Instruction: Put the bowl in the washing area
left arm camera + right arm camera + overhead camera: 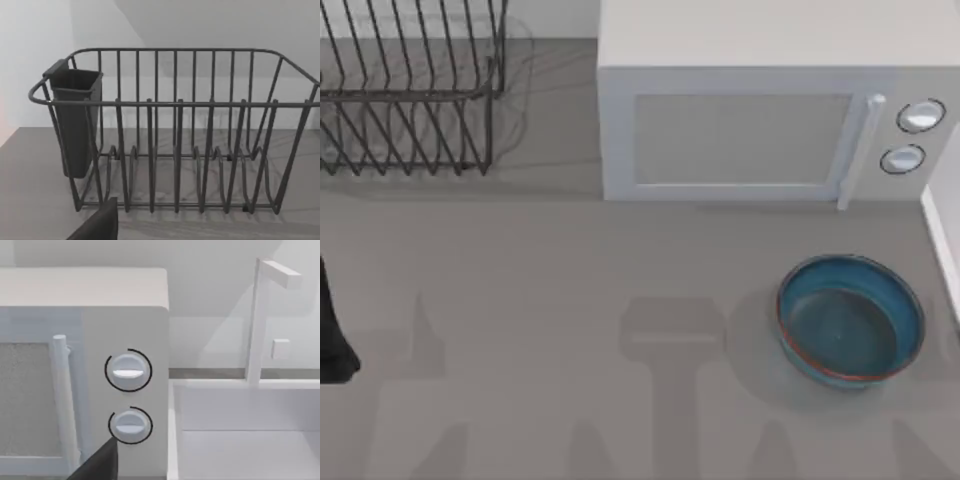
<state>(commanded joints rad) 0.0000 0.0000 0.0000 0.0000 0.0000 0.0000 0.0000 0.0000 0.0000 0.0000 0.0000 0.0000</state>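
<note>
Top view shows the blue bowl (851,320) with its reddish-brown rim sitting upright on the grey counter (570,300) at the lower right of the frame, in front of the white microwave (770,120) and apart from it. Nothing touches the bowl. A wire dish rack (410,90) stands at the upper left of the frame, well apart from the bowl. At the left edge, a dark part of my left arm (332,335) juts into the frame; how far its pincer is open cannot be told. A pale edge of the sink (945,240) runs along the right border, just beside the bowl.

From the left wrist, the dish rack (175,135) faces the camera with a dark cutlery holder (75,120) hung on one end, against a white wall.

From the right wrist, the microwave's two round dials (128,370), door handle (62,395) and the white sink basin (245,435) with its faucet (260,315) appear; the right pincer's opening cannot be told either.
</note>
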